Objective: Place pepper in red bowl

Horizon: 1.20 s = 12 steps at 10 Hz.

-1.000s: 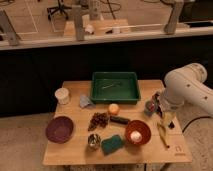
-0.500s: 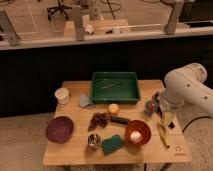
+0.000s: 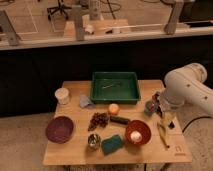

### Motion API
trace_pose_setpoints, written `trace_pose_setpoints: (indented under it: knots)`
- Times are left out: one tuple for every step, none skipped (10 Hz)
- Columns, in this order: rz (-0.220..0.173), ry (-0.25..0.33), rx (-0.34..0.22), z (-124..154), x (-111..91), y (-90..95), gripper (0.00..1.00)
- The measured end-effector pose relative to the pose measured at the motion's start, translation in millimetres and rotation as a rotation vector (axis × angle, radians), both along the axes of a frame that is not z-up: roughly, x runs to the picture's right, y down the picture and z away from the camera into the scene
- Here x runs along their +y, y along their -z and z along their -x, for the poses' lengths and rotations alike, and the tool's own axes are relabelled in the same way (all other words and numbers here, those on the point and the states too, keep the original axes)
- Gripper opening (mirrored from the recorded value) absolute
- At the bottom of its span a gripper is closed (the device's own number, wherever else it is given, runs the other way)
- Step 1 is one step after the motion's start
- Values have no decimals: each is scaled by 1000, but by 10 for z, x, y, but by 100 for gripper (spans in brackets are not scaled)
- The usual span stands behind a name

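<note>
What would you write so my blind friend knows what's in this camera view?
A white robot arm holds its gripper well above the right edge of a wooden table, beside a grey, see-through bottle with red on it. The red bowl sits near the front with something white inside; a green tray, orange ball and purple bowl sit nearby.

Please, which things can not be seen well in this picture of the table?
Camera view:
Bottle, right side of the table: partly behind the gripper beside it; contact between them is unclear.
White thing in the red bowl: too small to identify.
Thin item in the green tray: too small to identify.
Arm: cut off by the right edge.
</note>
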<state>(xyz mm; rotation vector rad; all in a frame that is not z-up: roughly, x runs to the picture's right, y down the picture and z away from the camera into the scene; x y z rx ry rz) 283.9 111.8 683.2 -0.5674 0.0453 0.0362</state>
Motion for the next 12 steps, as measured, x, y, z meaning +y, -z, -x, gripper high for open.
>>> trace_pose_setpoints:
  knots:
    - [0,0,0,0,1,0,80]
    - [0,0,0,0,0,0,80]
    - [0,0,0,0,0,0,80]
    - [0,0,0,0,0,0,80]
    - [0,0,0,0,0,0,80]
    - [0,0,0,0,0,0,80]
    - [0,-13,-4,-5,-3,-12,80]
    - [-2,-37,-14,-35,0,-52,80]
    - [-5,-64,-25,-82,9,-102,80]
    - [-10,-94,-47,-107,18,-177,80]
    - [-17,-121,-76,-119,25,-245,80]
    - [-26,-146,-104,-156,33,-282,80]
